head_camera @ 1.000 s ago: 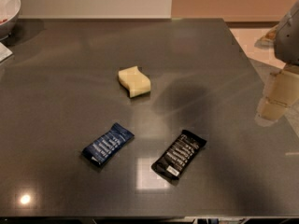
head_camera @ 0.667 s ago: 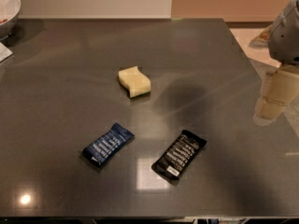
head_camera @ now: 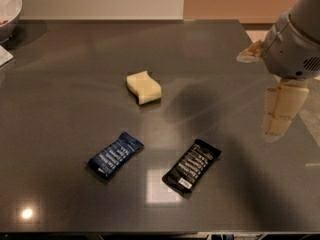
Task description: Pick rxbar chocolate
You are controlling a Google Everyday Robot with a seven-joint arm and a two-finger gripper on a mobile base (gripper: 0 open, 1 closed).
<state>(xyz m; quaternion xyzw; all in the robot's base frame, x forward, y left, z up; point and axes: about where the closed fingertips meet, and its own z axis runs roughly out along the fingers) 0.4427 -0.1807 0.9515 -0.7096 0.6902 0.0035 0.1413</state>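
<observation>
The rxbar chocolate is a flat black-wrapped bar with white lettering. It lies on the dark grey table near the front, right of centre, with its white label at the near end. My gripper hangs at the right edge of the table, above the surface. It is to the right of the bar, a little farther back, and well apart from it. It holds nothing that I can see.
A dark blue-wrapped bar lies left of the black one. A pale yellow sponge sits near the table's middle. A white bowl stands at the far left corner. The table's right edge runs just beside the gripper.
The arm and gripper have moved a little to the left, further over the table. The bars and the sponge have not moved.
</observation>
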